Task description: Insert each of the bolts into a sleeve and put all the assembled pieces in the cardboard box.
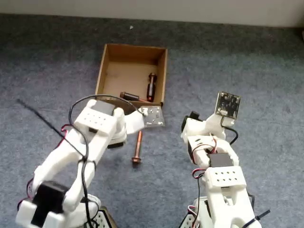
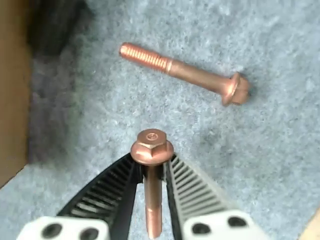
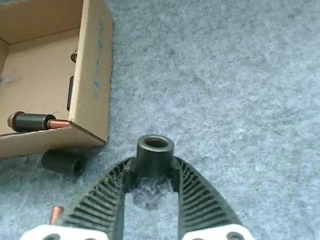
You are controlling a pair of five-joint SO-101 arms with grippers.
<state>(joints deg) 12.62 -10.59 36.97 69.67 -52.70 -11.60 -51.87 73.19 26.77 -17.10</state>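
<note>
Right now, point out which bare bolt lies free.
The bolt lying flat on the carpet near the box; the other bolt is clamped in the left tool.

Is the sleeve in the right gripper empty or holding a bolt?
Empty. The sleeve, clamped in the right gripper, faces the right wrist camera end-on, and its bore is open with nothing inside.

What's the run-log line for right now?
left end effector: shut on bolt | right end effector: shut on sleeve | cardboard box: two assembled pieces | carpet: loose bolt, loose sleeve
</note>
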